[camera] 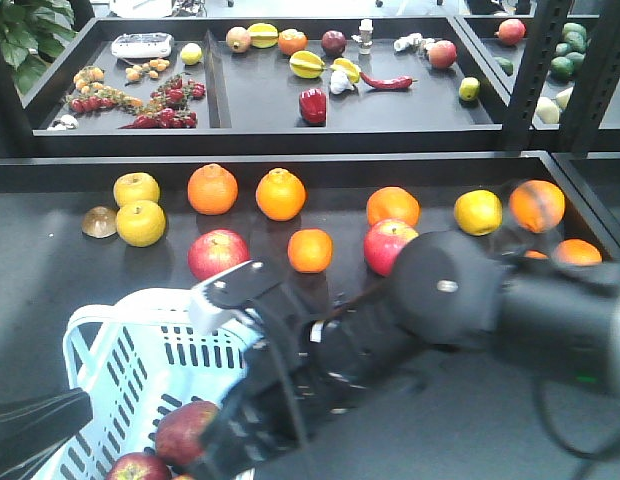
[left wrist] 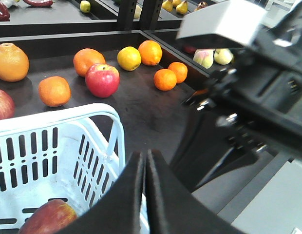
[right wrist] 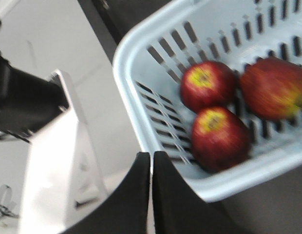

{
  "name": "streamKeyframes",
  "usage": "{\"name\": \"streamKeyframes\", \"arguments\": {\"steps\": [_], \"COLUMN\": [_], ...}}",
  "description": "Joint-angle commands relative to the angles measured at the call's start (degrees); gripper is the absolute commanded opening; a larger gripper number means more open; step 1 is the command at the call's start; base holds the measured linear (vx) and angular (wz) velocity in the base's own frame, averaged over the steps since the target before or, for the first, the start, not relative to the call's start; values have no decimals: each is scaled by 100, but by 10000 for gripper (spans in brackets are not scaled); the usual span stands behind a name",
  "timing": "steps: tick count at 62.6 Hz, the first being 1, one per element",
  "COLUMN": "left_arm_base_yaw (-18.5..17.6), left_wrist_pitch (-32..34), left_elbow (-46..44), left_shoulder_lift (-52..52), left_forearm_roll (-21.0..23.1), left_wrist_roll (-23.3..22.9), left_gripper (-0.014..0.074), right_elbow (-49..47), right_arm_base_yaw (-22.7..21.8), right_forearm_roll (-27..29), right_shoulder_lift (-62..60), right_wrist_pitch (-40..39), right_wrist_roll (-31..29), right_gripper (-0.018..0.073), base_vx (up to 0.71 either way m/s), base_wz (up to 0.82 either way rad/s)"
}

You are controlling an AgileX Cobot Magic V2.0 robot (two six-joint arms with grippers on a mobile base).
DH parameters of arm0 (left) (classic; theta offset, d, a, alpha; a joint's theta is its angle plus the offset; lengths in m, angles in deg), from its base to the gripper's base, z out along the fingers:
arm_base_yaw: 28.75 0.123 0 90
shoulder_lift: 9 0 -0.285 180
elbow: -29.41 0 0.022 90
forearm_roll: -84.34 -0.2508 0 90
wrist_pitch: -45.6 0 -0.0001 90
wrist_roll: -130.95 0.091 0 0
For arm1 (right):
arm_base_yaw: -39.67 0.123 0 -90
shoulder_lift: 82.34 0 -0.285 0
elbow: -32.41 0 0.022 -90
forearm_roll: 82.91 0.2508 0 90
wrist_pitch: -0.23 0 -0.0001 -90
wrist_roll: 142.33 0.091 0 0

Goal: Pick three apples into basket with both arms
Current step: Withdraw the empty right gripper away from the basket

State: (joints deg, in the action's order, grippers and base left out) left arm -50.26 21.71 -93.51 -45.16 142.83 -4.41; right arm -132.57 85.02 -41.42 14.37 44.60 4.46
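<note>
Apples [right wrist: 220, 138], three dark red ones, lie together on the slotted floor of the pale blue basket [right wrist: 129, 92], touching one another near a corner. The basket sits at the near left of a black bench [camera: 80, 270], which also carries oranges [camera: 212, 189], yellow fruit [camera: 140, 222] and brighter pink-red apples [camera: 218, 254]. Behind it a raised black shelf [camera: 260, 100] holds mixed fruit and red chillies. The left end effector [left wrist: 145, 168] has its fingers pressed together, empty, above the basket's edge. The right end effector [right wrist: 151, 168] is likewise closed on nothing, right at the rim.
</note>
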Motion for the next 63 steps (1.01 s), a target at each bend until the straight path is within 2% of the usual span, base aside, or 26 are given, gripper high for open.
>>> {"name": "streamKeyframes", "arguments": {"steps": [1,6,11,19,32,41,49,63], "left_arm_base_yaw": [-18,-18,-18,-18,-18,-18,-18,-18], "left_wrist_pitch": [180,180,180,180,167,133,133,133], "left_elbow": [-140,-140,-140,-140,-140,-140,-140,-140], "left_shoulder_lift": [-21,-21,-21,-21,-21,-21,-21,-21], "left_forearm_roll": [177,177,177,177,177,177,177,177], "left_wrist_roll": [-19,-19,-19,-19,-24,-24,-24,-24], "left_gripper": [-6,-6,-6,-6,-6,-6,-6,-6], "right_elbow": [-151,-151,-151,-103,867,2121,2823,3300], "right_arm_base_yaw": [-38,-38,-38,-38,-38,-38,-38,-38], "right_forearm_roll": [-1216,-2311,-3176,-4256,-4905,-5459,-6046,-6599], "right_shoulder_lift": [-585,-917,-1310,-1925,-3239,-4385,-5456,-6585], "right_wrist_pitch": [116,290,484,706,535,448,492,509], "right_wrist_roll": [981,1754,2426,2903,3478,4218,4867,5503], "right_gripper": [-7,-6,-6,-6,-5,-5,-5,-5], "base_vx": [0,0,0,0,0,0,0,0], "base_wz": [0,0,0,0,0,0,0,0]}}
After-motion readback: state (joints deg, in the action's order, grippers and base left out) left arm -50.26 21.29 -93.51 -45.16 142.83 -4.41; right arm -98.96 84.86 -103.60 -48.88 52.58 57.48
